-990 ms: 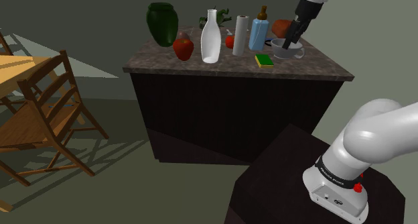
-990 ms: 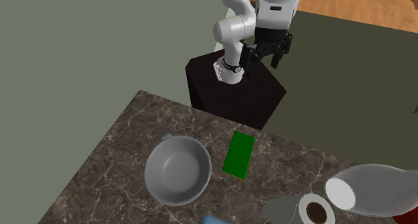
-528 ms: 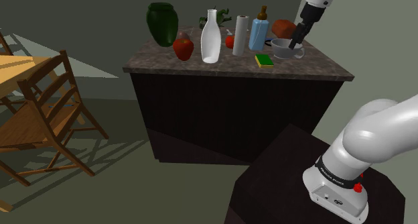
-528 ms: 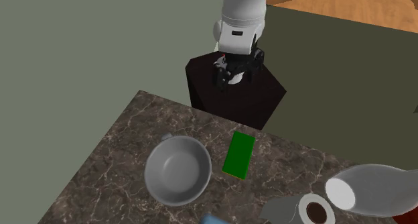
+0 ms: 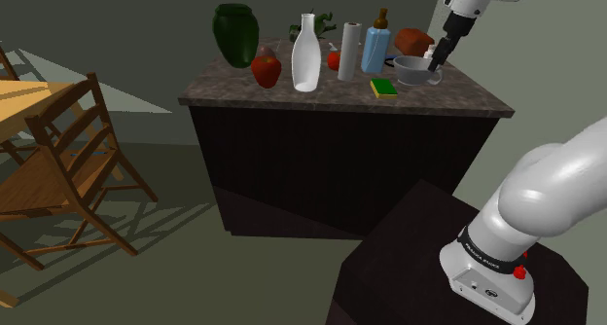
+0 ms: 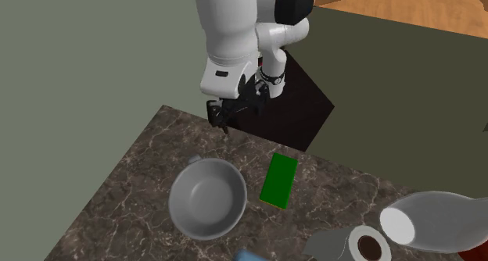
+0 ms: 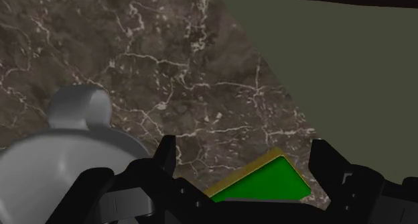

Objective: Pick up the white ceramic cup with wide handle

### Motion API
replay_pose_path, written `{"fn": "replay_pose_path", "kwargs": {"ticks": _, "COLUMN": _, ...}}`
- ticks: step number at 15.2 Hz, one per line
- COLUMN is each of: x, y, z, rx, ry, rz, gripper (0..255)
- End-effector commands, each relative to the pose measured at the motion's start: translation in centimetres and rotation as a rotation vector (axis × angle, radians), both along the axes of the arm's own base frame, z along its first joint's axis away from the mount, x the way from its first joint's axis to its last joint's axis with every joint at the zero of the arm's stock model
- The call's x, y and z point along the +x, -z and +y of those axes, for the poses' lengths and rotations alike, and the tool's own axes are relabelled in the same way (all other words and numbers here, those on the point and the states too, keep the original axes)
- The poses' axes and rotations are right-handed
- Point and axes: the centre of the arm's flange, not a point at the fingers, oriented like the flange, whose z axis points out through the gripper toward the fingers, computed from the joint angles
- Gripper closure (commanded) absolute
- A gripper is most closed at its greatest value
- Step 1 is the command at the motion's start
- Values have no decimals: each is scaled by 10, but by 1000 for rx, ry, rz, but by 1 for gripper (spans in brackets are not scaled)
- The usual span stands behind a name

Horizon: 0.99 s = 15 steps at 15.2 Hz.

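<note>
While gripper (image 6: 225,120) hovers, jaws apart | cup (image 6: 207,198): pale grey, wide bowl, 1 broad handle | upright on marbled counter (image 6: 133,173)

Dark marbled counter (image 5: 224,85) with a dark front. Across it, from the shoulder view's left: dark green vase (image 5: 234,33), red rounded vessel (image 5: 266,68) just in front of it, tall white bottle (image 5: 305,55), upright grey roll (image 5: 349,51), blue bottle (image 5: 375,47) with a brown top. Green sponge (image 5: 383,88) lying flat nearer the front edge. At that view's left, wooden chairs (image 5: 58,192) beside a wooden table (image 5: 24,94).
</note>
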Motion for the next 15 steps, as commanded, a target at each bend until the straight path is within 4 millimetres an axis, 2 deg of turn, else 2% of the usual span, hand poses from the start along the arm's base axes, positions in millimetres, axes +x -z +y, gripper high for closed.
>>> {"fn": "replay_pose_path", "kwargs": {"ticks": 1, "x": 4, "y": 9, "z": -28, "rx": 0, "ry": -5, "rz": 3, "gripper": 0}}
{"fn": "replay_pose_path", "kwargs": {"ticks": 10, "x": 19, "y": 41, "z": -143, "rx": 11, "ry": -23, "rz": 16, "gripper": 0}}
{"fn": "replay_pose_path", "kwargs": {"ticks": 15, "x": 20, "y": 63, "z": -145, "rx": 11, "ry": -23, "rz": 17, "gripper": 0}}
